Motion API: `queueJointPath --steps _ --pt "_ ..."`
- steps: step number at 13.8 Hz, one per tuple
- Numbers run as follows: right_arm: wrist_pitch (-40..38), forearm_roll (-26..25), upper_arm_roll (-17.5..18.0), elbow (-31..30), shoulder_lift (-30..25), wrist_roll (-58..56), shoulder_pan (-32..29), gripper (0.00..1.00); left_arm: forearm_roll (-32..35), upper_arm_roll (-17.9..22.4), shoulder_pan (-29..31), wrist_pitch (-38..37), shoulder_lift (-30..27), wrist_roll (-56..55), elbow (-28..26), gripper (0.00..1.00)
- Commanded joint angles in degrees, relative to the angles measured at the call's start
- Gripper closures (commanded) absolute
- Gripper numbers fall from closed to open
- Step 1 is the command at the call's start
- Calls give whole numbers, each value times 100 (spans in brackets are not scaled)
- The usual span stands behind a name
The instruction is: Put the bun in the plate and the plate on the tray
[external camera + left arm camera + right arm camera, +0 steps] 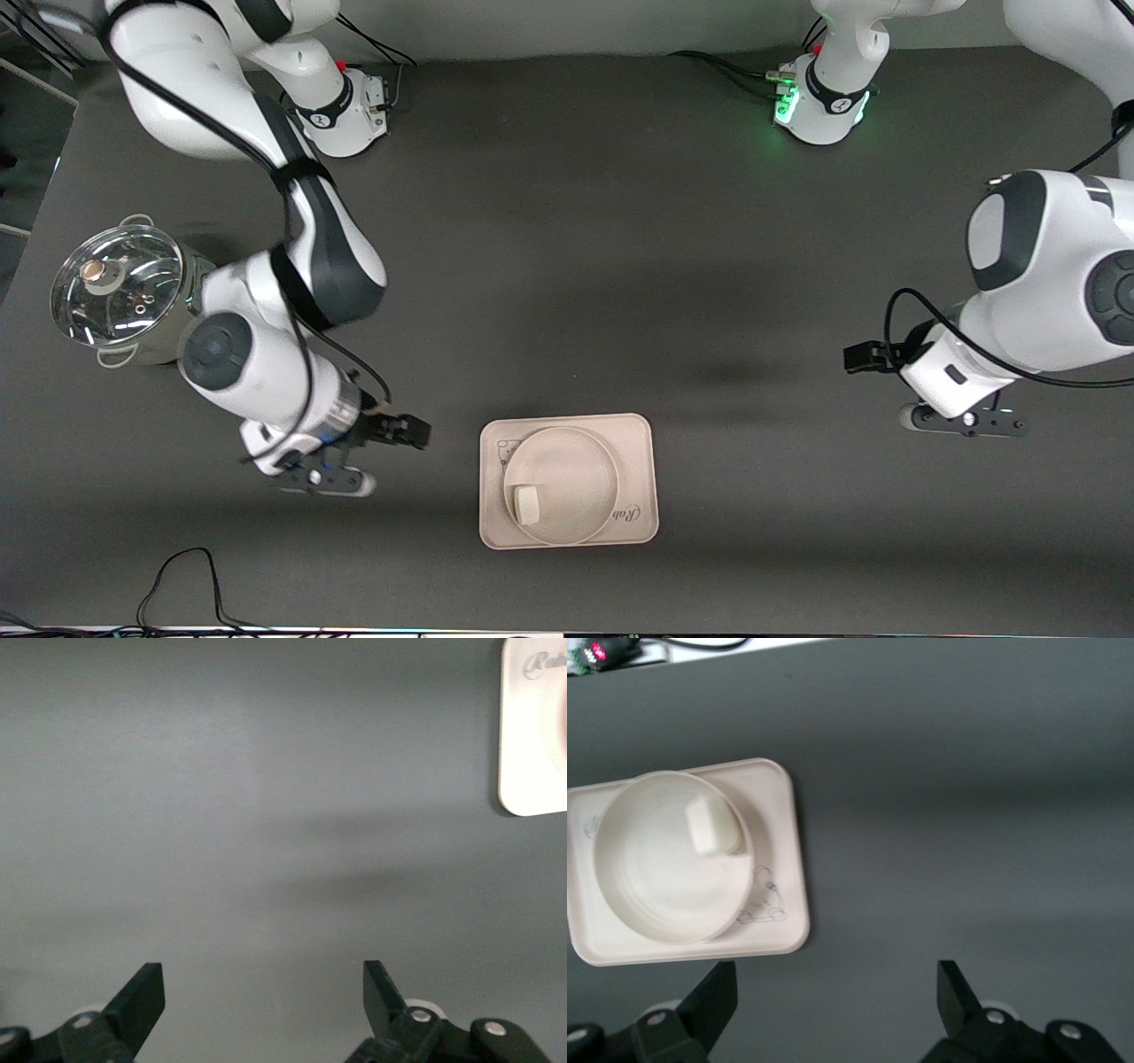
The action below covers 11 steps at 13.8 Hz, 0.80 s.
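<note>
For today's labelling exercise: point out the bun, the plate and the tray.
bun [528, 505]: front view, its top face.
plate [567, 461]: front view, bare inner floor.
tray [640, 470]: front view, bare rim strip beside the plate.

Table – matt dark cloth-like; tray, plate – smooth matt; pot – shiny metal, glass lid.

The front camera hung high and looked steeply down across the desk toward the robots' bases, taking in both arms and the tray low in its field. The left wrist camera looked down past its own claw at bare desk from fairly close, catching only a corner of the tray. The right wrist camera looked down past its own claw, with the whole tray in sight. All three views shared the tray.
</note>
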Motion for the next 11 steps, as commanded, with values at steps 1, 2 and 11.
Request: queueJointPath --steps 1,2,11 --pt "151 -117 -288 -1959 -1798 -48 0 0 -43 58 -136 58 15 -155 22 0" --pt "116 -117 -411 -2284 -2229 -48 -17 0 1 58 -110 24 6 -94 22 0" --pt "-1264 -64 -412 -3096 -3841 -1524 -949 0 160 208 724 -581 -2594 -49 -2061 0"
